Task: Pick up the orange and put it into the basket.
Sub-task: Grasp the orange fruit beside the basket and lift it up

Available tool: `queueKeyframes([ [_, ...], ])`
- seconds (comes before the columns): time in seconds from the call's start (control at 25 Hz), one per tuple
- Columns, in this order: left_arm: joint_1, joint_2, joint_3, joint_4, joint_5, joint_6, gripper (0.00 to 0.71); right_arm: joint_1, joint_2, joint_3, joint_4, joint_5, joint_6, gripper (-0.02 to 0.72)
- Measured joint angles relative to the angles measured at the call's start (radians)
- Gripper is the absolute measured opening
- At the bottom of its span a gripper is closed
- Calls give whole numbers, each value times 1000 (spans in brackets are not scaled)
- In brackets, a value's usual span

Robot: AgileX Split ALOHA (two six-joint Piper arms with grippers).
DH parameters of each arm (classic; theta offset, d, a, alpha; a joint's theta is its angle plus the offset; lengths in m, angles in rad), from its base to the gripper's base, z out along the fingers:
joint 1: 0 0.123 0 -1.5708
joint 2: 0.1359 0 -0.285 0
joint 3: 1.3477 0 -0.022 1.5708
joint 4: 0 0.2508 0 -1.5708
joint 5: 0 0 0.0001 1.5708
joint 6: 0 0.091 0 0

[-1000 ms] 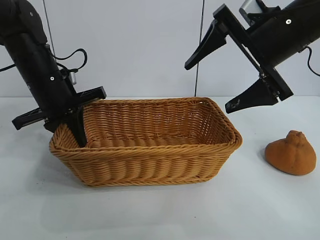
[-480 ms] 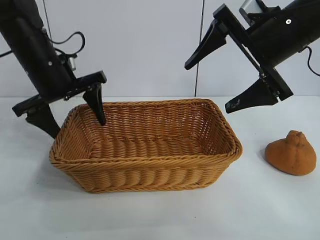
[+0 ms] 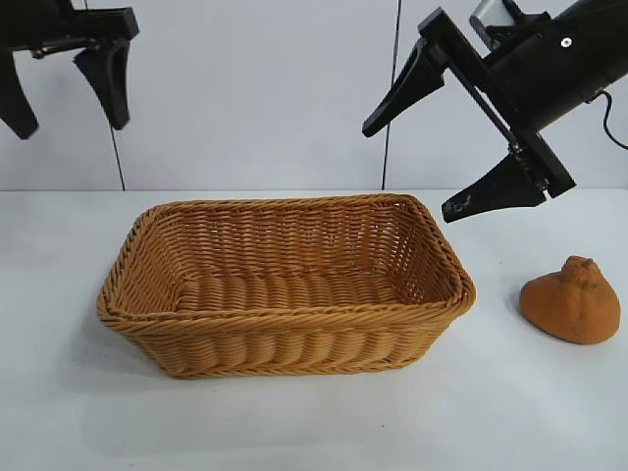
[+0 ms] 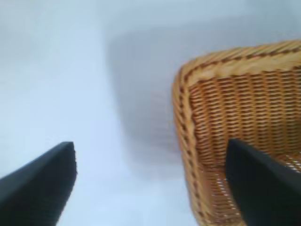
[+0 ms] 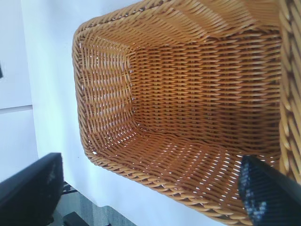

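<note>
Since the earlier frame, my left gripper (image 3: 64,83) has lifted off the near-left corner of the basket (image 3: 285,319) and now hangs high above and outside that corner; its jaws stand wide apart and hold nothing; the wrist view shows bare table (image 4: 70,70) between my fingertips, with the basket's corner rim under one finger. Basket has settled flat on the table, empty inside, long side toward the outside camera; likely I let go because it now sits where it is wanted.

My right gripper (image 3: 446,162) is unmoved; it hovers above the basket's far-right corner, pitched down toward the interior, jaws spread nearly full, nothing between them.

Orange (image 3: 572,299) rests on the table, outside the basket and well apart from its right end; it lies below and outward of my right jaws, not between them; far from my left. Judgement: pick not yet begun; right gripper is the nearer one for it.
</note>
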Motion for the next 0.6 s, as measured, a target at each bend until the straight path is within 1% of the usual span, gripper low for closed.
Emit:
queueKeyframes([
  [0.16,6,-14,0,-1,1,16,613,0,0,0,0,0,0,694],
  [0.32,6,-83,25,-30,1,24,613,0,0,0,0,0,0,694],
  [0.44,6,-189,109,-67,1,27,613,0,0,0,0,1,0,694],
  [0.6,5,-386,298,-72,1,47,613,0,0,0,0,1,0,694],
])
